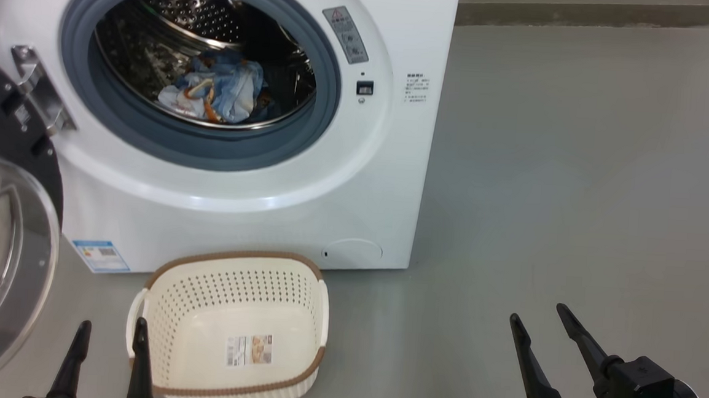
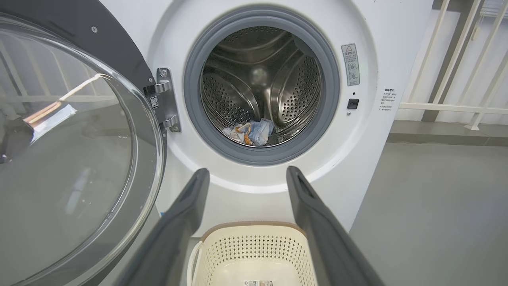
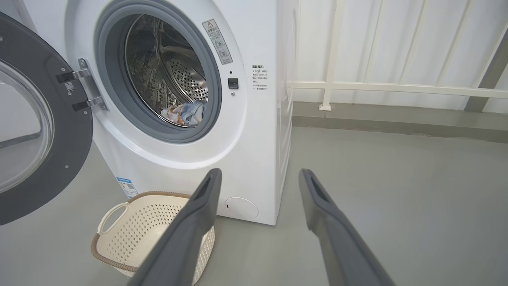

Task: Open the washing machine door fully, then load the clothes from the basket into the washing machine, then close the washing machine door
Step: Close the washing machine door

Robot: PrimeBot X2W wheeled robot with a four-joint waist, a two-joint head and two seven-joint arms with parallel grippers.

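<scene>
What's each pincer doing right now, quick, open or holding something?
Left pincer: open, holding nothing.
Right pincer: open, holding nothing.

All three pictures are bright and clear, with soft, even light. Shadows are faint: a pale one lies on the floor (image 1: pixel 577 176) at the foot of the washing machine (image 1: pixel 393 164). Its white front has a shiny streak in the middle of the head view. The steel drum (image 2: pixel 238 99) glints. The glass of the washing machine door (image 2: pixel 79 159) shows bright reflections at the left of the left wrist view. In both wrist views straight lines lean at the edges, and the close-up left gripper (image 2: pixel 247 171) and right gripper (image 3: pixel 260 171) look a little soft.
</scene>
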